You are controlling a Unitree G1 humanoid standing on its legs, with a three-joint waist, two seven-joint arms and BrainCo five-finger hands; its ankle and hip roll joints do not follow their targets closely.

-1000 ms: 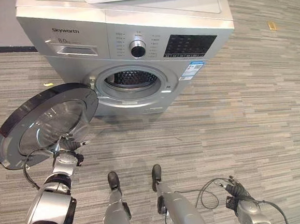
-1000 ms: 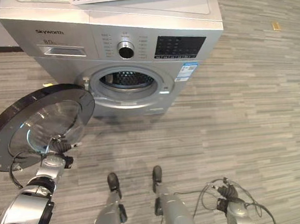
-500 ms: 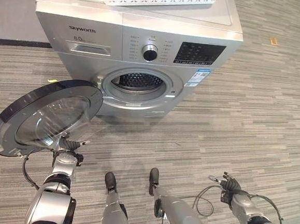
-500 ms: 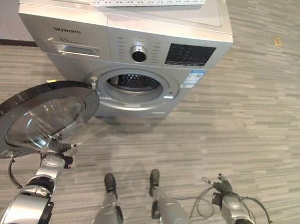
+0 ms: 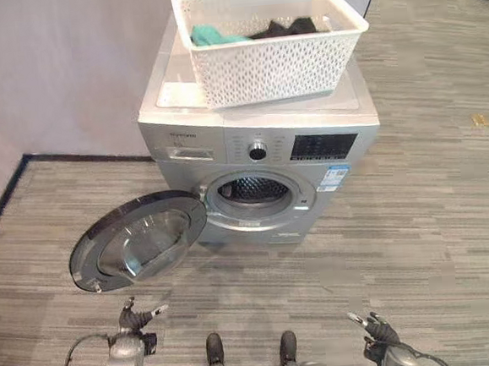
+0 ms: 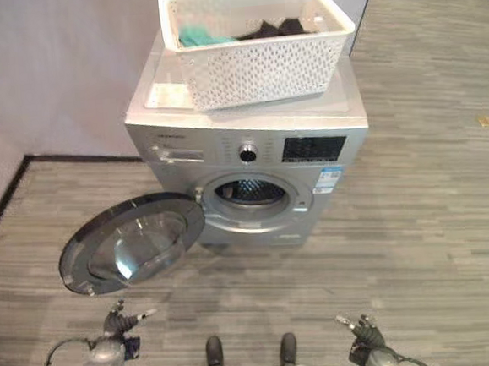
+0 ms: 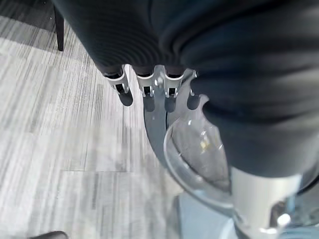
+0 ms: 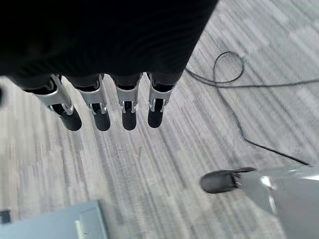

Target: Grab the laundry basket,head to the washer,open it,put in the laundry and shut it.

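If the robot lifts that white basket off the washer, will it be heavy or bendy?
The white basket is probably light: lattice walls full of holes, and few clothes show inside. It likely stays fairly stiff, since its rim looks straight. The clothes may slide if it tilts.

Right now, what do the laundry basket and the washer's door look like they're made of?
The laundry basket looks like white moulded plastic: its walls are a regular lattice of small holes under a smooth, thick rim. The washer door, swung open, seems to be a clear glass or plastic bowl, glossy with reflections, set in a dark shiny ring. The cabinet reads as silver-painted metal, though plastic can't be ruled out.
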